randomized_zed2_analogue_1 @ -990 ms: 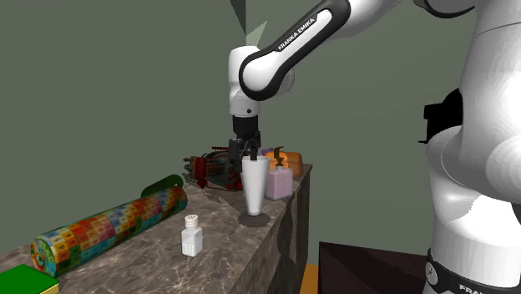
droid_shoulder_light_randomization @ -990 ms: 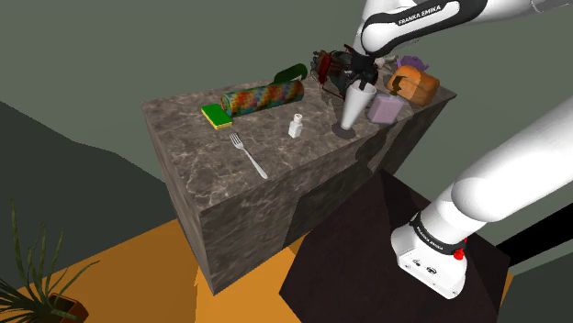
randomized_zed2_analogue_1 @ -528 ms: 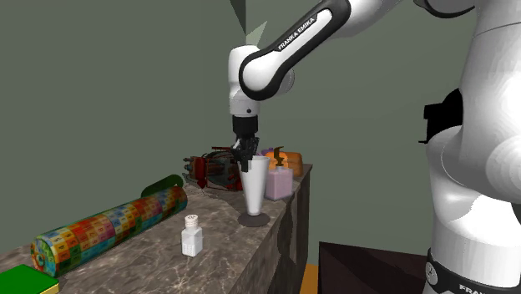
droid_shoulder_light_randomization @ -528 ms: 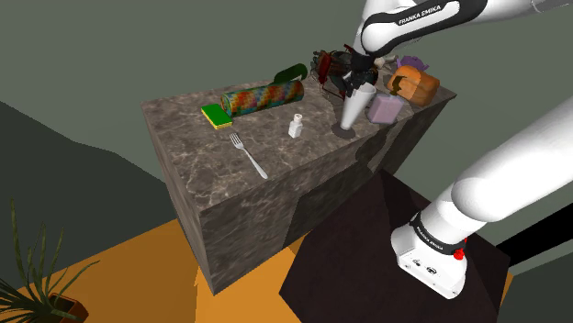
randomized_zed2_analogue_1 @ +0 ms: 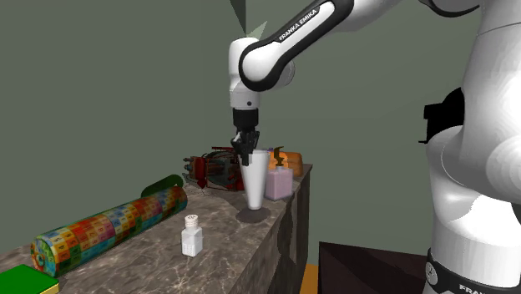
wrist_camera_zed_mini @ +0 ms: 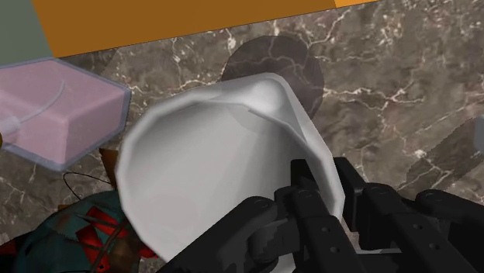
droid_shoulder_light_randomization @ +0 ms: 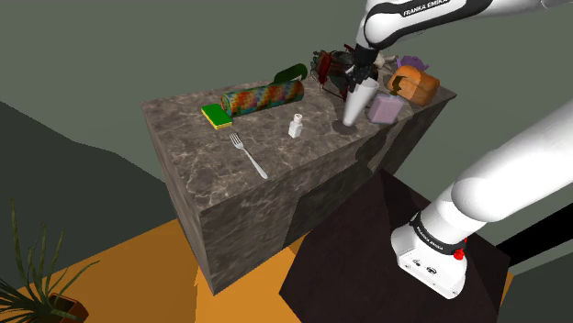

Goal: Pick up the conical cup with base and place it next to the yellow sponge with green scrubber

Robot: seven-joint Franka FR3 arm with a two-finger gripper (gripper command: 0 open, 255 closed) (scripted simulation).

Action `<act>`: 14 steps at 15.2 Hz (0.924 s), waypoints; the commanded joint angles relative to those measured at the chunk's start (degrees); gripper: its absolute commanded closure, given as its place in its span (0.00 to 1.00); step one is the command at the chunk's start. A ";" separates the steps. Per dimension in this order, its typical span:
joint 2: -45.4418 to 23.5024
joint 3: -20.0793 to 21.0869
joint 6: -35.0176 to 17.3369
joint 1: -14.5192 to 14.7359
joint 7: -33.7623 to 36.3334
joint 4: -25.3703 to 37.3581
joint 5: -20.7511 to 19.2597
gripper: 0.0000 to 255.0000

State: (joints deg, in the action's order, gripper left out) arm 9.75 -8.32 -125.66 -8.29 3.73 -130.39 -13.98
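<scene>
The black claw (randomized_zed2_analogue_1: 247, 155) is clamping the rim of the white conical cup with a dark round base (randomized_zed2_analogue_1: 255, 185), one finger inside its wall, close to the bench's (droid_shoulder_light_randomization: 211, 174) edge facing the stand. I'm guessing it's light, thin-walled and smooth, so this one-sided rim hold is risking a swing or slip.

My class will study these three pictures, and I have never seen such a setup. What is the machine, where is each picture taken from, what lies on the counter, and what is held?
It is a simulated white robot arm on a box stand, ending in a black two-finger gripper. Two pictures come from cameras standing nearby; the third looks along the gripper itself. On the marbled counter lie a yellow-green sponge, a multicoloured roll, a fork, a small white bottle and a pink dispenser. The gripper is shut on the rim of the white conical cup.
</scene>
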 commanded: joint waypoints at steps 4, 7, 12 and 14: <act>1.33 0.24 3.95 0.19 -0.58 2.65 0.40 1.00; 2.00 0.34 6.25 0.26 -0.98 4.32 0.62 1.00; 2.86 0.50 10.07 0.38 -1.63 7.32 0.96 1.00; 3.12 0.56 11.59 0.42 -1.89 8.60 1.09 1.00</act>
State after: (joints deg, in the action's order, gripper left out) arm 12.65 -7.78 -114.92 -7.88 2.00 -122.45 -12.95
